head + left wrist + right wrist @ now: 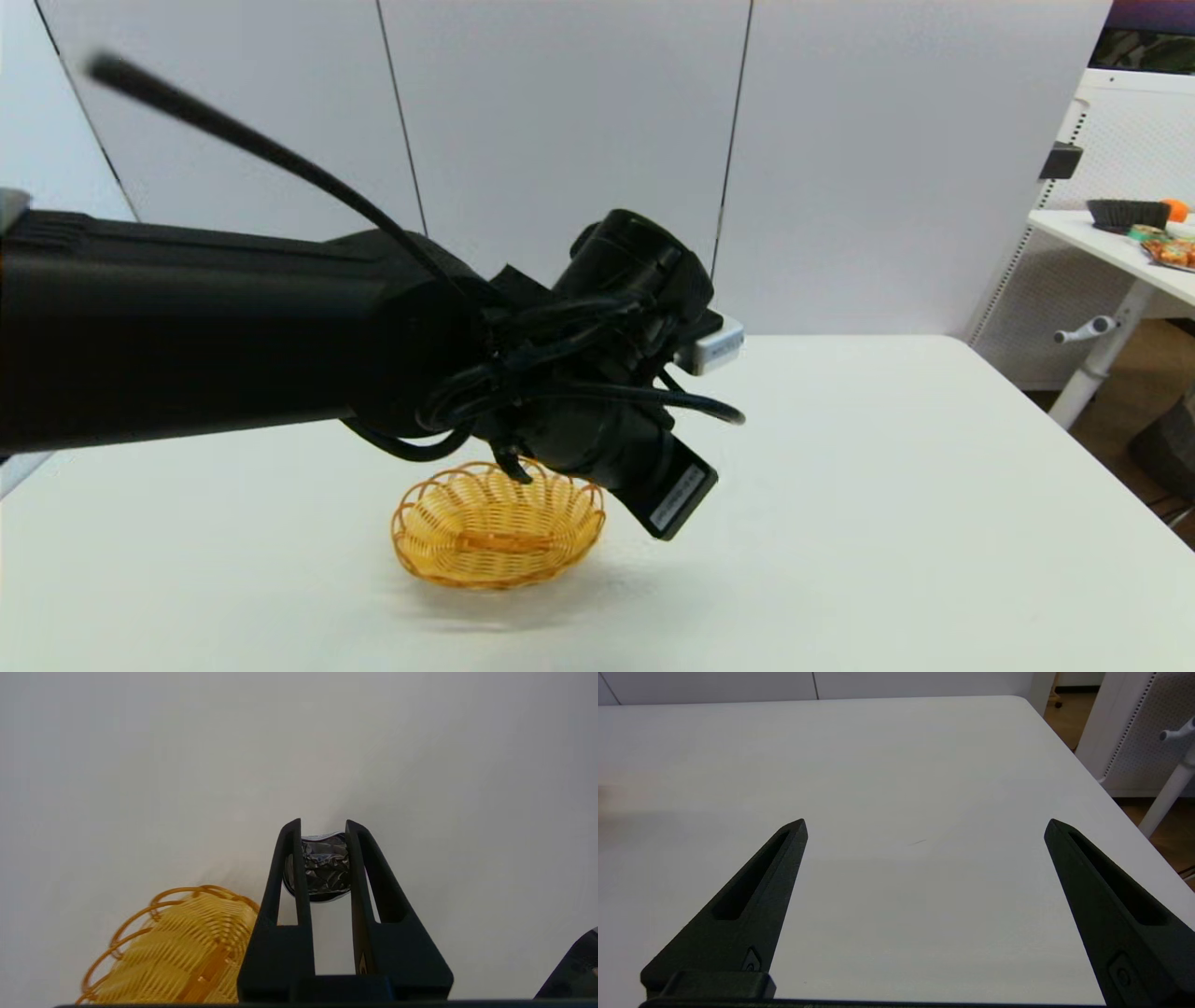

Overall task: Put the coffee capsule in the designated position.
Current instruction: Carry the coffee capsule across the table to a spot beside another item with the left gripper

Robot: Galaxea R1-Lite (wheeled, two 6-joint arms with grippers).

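The coffee capsule, a small dark pod with crinkled foil and a pale rim, sits pinched between the two black fingers of my left gripper, which is shut on it above the white table. The yellow wicker basket lies close beside those fingers. In the head view my left arm reaches across from the left and hides the capsule and fingers; the basket stands just below the wrist. My right gripper is open over bare table, holding nothing, and stays out of the head view.
The white table ends at a right edge near a second white desk carrying a dark bowl and snacks. White wall panels stand behind the far edge.
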